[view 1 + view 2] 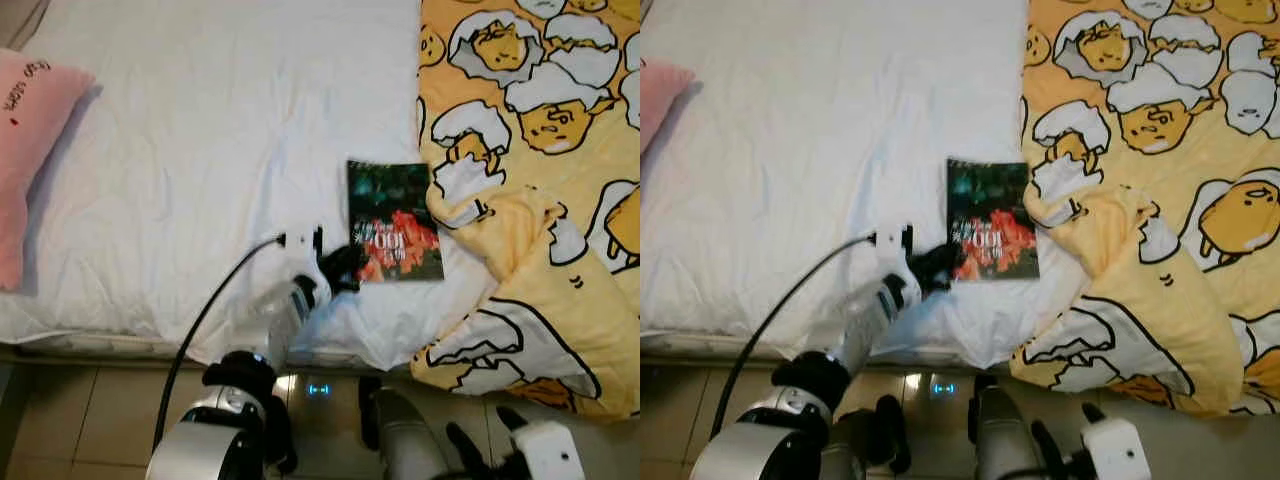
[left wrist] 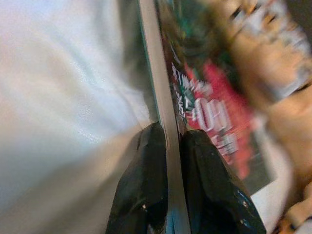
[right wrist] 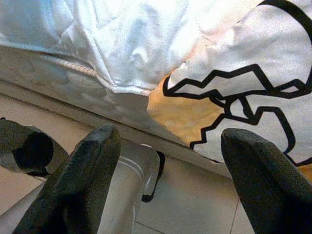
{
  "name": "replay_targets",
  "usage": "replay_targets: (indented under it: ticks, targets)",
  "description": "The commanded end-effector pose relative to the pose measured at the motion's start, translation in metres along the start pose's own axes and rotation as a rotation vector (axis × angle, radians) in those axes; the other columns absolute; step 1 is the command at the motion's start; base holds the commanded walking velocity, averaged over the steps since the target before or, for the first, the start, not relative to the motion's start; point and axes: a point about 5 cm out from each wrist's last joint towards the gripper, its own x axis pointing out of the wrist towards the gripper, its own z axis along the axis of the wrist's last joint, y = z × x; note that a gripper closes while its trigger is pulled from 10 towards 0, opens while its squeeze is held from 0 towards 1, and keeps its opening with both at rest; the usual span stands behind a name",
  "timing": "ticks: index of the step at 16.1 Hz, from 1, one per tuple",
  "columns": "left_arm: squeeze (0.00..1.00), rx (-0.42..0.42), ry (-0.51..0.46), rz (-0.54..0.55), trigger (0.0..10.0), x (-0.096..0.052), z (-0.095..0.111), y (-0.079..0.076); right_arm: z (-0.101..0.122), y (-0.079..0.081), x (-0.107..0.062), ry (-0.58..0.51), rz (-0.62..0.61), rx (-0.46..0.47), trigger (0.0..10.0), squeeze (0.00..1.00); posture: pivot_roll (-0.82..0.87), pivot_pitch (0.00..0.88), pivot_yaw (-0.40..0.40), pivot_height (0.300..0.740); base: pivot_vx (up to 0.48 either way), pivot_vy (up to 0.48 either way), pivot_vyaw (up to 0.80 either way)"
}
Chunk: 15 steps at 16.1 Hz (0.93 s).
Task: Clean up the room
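The book [image 1: 393, 222] lies flat on the white bed sheet [image 1: 200, 150], just beside the yellow blanket [image 1: 540, 200] with its egg cartoon print, whose folded edge touches the book's right side. The left gripper [image 1: 345, 268] is at the book's near corner, its two black fingers [image 2: 146, 195] pinched on the book's edge, one on each face. The right gripper [image 3: 165, 185] hangs in the air in front of the blanket's drooping end, fingers spread wide and holding nothing. A pink pillow [image 1: 30, 150] lies well apart from the book.

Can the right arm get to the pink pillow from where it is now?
Probably not. The right gripper hangs open in the air at the bed's near right edge, in front of the yellow cartoon blanket. The pink pillow lies at the far left, and the left gripper, shut on the book, stands between.
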Motion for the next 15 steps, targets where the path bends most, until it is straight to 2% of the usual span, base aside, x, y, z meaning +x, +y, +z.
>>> replay_targets:
  ticks: [1, 3, 4, 5, 7, 8, 9, 10, 11, 12, 13, 14, 15]
  targets:
    - [0.00, 0.009, -0.082, -0.059, 0.0, 0.001, 0.023, -0.010, -0.008, 0.004, 0.002, 0.034, 0.010, 0.017, 10.0, 0.00, -0.33, 0.268, 0.024, 0.740, 0.000, 0.000, 0.00]
    - [0.00, 0.059, -0.132, -0.061, 0.0, -0.012, 0.044, -0.002, -0.007, 0.002, 0.013, 0.015, 0.009, 0.017, 10.0, 0.00, -0.31, 0.245, 0.032, 0.740, 0.000, 0.000, 0.00]
    - [0.00, 0.087, -0.133, -0.058, 0.0, -0.018, 0.047, 0.001, -0.006, 0.001, 0.019, 0.006, 0.006, 0.017, 10.0, 0.00, -0.30, 0.228, 0.036, 0.740, 0.000, 0.000, 0.00]
    - [0.00, 0.128, -0.128, -0.034, 0.0, -0.030, 0.049, 0.009, -0.003, -0.001, 0.029, -0.017, -0.004, 0.019, 10.0, 0.00, -0.29, 0.198, 0.042, 0.740, 0.000, 0.000, 0.00]
    - [0.00, 0.149, -0.118, -0.012, 0.0, -0.044, 0.052, 0.014, 0.003, -0.006, 0.043, -0.053, -0.017, 0.024, 10.0, 0.00, -0.27, 0.168, 0.048, 0.740, 0.000, 0.000, 0.00]
    - [0.00, 0.156, -0.081, -0.002, 0.0, -0.047, 0.048, 0.015, 0.004, -0.006, 0.049, -0.062, -0.016, 0.024, 10.0, 0.00, -0.25, 0.152, 0.048, 0.740, 0.000, 0.000, 0.00]
    - [0.00, 0.154, 0.004, -0.031, 0.0, -0.046, 0.030, 0.009, 0.003, -0.004, 0.054, -0.064, -0.010, 0.027, 10.0, 0.00, -0.24, 0.145, 0.045, 0.740, 0.000, 0.000, 0.00]
    - [0.00, 0.153, 0.039, -0.045, 0.0, -0.045, 0.022, 0.006, 0.002, -0.003, 0.056, -0.064, -0.006, 0.028, 10.0, 0.00, -0.24, 0.146, 0.046, 0.740, 0.000, 0.000, 0.00]
    - [0.00, 0.163, 0.145, -0.041, 5.0, -0.036, -0.009, -0.005, 0.003, 0.000, 0.062, -0.069, 0.012, 0.023, 10.0, 0.00, -0.25, 0.144, 0.042, 0.740, 0.000, 0.000, 0.00]
    - [0.00, 0.157, 0.147, -0.043, 7.8, -0.034, -0.013, -0.006, 0.004, -0.001, 0.063, -0.070, 0.013, 0.022, 10.0, 0.00, -0.25, 0.144, 0.041, 0.740, 0.000, 0.000, 0.00]
    - [0.00, 0.137, 0.119, -0.036, 0.0, -0.032, -0.013, -0.007, 0.004, -0.003, 0.063, -0.070, 0.011, 0.014, 10.0, 0.00, -0.26, 0.143, 0.040, 0.740, 0.000, 0.000, 0.00]
    - [0.00, 0.148, 0.112, -0.006, 0.0, -0.028, -0.012, -0.007, 0.002, -0.007, 0.062, -0.065, 0.002, 0.009, 10.0, 0.00, -0.26, 0.140, 0.038, 0.740, 0.000, 0.000, 0.00]
    - [0.00, 0.150, 0.092, 0.037, 10.0, -0.022, -0.008, -0.005, 0.001, -0.010, 0.063, -0.060, -0.004, 0.007, 10.0, 0.00, -0.26, 0.136, 0.036, 0.740, 0.000, 0.000, 0.00]
